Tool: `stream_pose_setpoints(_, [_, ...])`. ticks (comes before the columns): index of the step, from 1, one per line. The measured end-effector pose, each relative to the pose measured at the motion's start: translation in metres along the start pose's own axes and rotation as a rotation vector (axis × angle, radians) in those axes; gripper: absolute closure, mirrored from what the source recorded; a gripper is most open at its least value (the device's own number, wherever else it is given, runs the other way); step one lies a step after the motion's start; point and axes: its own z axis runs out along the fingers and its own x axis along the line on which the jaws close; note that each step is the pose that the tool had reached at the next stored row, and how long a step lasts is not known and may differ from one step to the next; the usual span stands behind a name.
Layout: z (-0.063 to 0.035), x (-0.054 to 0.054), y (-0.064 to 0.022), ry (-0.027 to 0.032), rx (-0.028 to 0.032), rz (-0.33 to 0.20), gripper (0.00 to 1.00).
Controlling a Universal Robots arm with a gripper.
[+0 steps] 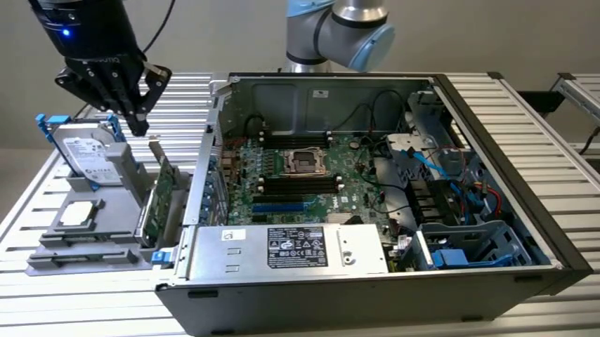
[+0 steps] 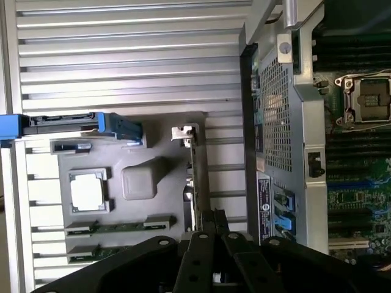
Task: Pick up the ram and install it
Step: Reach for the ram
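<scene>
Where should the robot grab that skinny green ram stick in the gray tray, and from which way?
Grab the ram by its upper long edge, near the middle, coming straight down from above. It seems to stand on edge in a groove of the gray tray, so that thin edge is free and fingers can pinch its two flat faces.

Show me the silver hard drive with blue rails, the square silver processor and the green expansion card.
silver hard drive with blue rails (image 1: pixel 87 151), exterior view, on its labelled face.
square silver processor (image 1: pixel 80 213), exterior view, centre of its lid.
green expansion card (image 1: pixel 161 192), exterior view, middle of its board.
</scene>
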Motion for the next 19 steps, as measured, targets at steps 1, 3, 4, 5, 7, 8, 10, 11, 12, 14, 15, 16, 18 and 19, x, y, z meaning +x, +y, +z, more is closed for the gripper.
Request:
stream_pose_setpoints(1, [0.0007,0.004,-0.0011,0.0003,-0.0001,0.000,0.89])
stream_pose_setpoints(3, [0.0020,0.011,-0.0032,0.0011,0.0000,0.000,0.89])
stream_pose_setpoints(4, [0.0026,0.014,-0.0043,0.0016,0.0001,0.000,0.89])
stream_pose_setpoints(5, [0.0033,0.018,-0.0054,0.0020,0.0001,0.000,0.89])
stream_pose_setpoints(7, [0.0046,0.025,-0.0077,0.0029,0.0002,0.000,0.89])
stream_pose_setpoints(8, [0.0053,0.028,-0.0088,0.0033,0.0003,0.000,0.89])
stream_pose_setpoints(10, [0.0066,0.035,-0.0110,0.0046,0.0004,0.000,0.89])
stream_pose_setpoints(11, [0.0073,0.038,-0.0122,0.0055,0.0004,0.000,0.89])
stream_pose_setpoints(12, [0.0080,0.040,-0.0135,0.0069,0.0005,0.000,0.89])
stream_pose_setpoints(14, [0.0096,0.045,-0.0165,0.0105,0.0007,0.001,0.89])
stream_pose_setpoints(15, [0.0105,0.047,-0.0180,0.0126,0.0009,0.001,0.89])
stream_pose_setpoints(16, [0.0113,0.049,-0.0196,0.0146,0.0011,0.001,0.89])
stream_pose_setpoints(18, [0.0129,0.054,-0.0226,0.0183,0.0013,0.001,0.89])
stream_pose_setpoints(19, [0.0137,0.056,-0.0241,0.0203,0.0015,0.001,0.89])
